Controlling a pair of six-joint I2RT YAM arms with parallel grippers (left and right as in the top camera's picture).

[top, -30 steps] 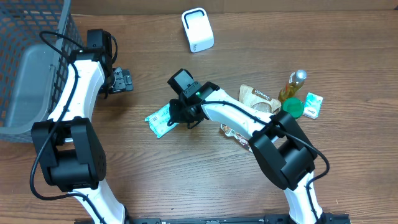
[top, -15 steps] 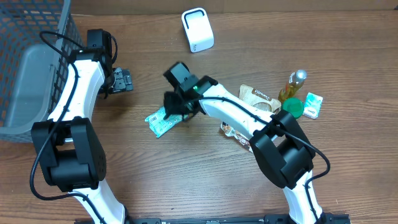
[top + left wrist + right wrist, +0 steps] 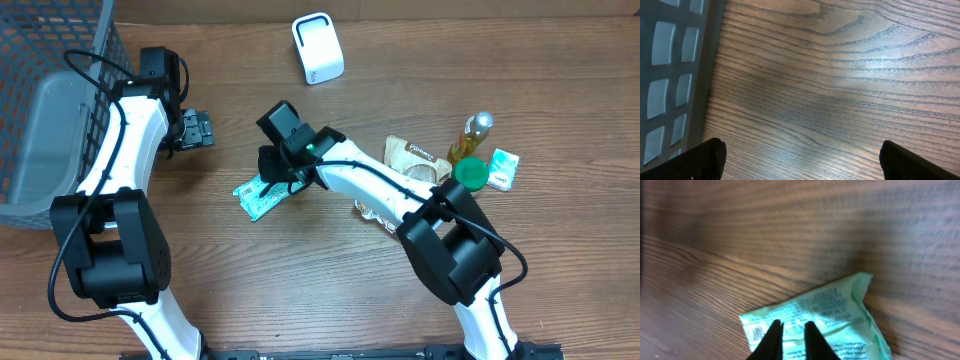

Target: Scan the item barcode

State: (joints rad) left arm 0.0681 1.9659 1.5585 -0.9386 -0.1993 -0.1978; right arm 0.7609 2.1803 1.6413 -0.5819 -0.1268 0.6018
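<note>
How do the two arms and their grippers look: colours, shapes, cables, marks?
Both the left arm and right arm have white rounded links, bulky black joints and a thin black cable alongside. The right one shows a small green light. The right gripper has black, tapering fingers.

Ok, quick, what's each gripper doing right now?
Left gripper: wide open, empty, over the table.
Right gripper: barely open, tips over the green packet, nothing visibly gripped.

One basket [image 3: 35, 60], one scanner [image 3: 318, 48], one bottle [image 3: 470, 138], one green lid [image 3: 470, 174], three packets [image 3: 257, 198], one box [image 3: 504, 168].
</note>
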